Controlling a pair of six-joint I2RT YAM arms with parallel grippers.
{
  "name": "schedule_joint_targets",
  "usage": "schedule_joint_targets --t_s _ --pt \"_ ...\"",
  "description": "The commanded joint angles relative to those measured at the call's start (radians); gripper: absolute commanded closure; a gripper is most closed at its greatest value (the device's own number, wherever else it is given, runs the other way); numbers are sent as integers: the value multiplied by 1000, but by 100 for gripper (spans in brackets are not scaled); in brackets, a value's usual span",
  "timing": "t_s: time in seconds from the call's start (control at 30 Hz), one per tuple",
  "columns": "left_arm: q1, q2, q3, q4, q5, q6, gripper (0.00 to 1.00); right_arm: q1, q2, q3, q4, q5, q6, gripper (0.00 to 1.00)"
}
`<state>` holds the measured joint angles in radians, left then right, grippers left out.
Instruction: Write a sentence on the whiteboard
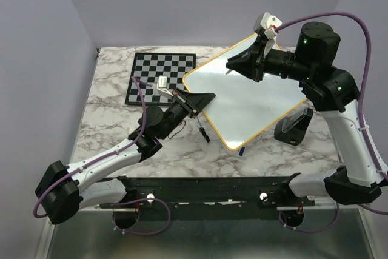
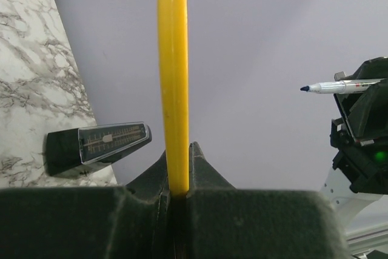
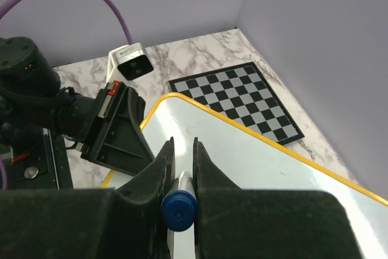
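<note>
One whiteboard (image 1: 254, 98) is held up cornerwise above the table's middle right. Its face is blank, with no sentence showing. The left gripper (image 1: 209, 96) pinches its yellow left edge. The right gripper (image 1: 231, 67), nearer the writing face, is clamped on one blue-tipped marker (image 2: 339, 87) that points left over the board's far corner. One chessboard (image 1: 160, 77) lies far left.

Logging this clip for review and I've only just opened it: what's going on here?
The left end effector is clamped on the yellow-framed edge of the whiteboard. The right end effector is shut on a blue marker, held over the board's far side with the tip apparently off the surface. The white surface looks blank, so no writing shows yet. A chessboard lies beside the board.
</note>
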<state>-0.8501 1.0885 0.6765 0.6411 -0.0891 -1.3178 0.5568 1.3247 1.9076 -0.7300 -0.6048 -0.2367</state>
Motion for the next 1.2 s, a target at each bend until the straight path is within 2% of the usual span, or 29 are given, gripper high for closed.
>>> schedule_joint_targets --t_s 0.0,0.17,0.3,0.43,0.53,1.17 --pt "16 -24 44 210 22 -123 100 23 2 1 70 163 42 100" --pt "26 -12 54 198 32 -127 100 41 14 -9 89 250 60 99" --pt "26 -7 70 183 49 -123 100 41 7 19 40 130 22 99" --pt "26 -21 57 187 57 -118 100 41 -10 36 -23 62 -105 99" --pt "25 -39 32 198 58 -118 100 41 -22 42 -52 33 -133 100" --pt "26 -58 14 190 58 -101 100 37 28 84 -28 42 -72 100"
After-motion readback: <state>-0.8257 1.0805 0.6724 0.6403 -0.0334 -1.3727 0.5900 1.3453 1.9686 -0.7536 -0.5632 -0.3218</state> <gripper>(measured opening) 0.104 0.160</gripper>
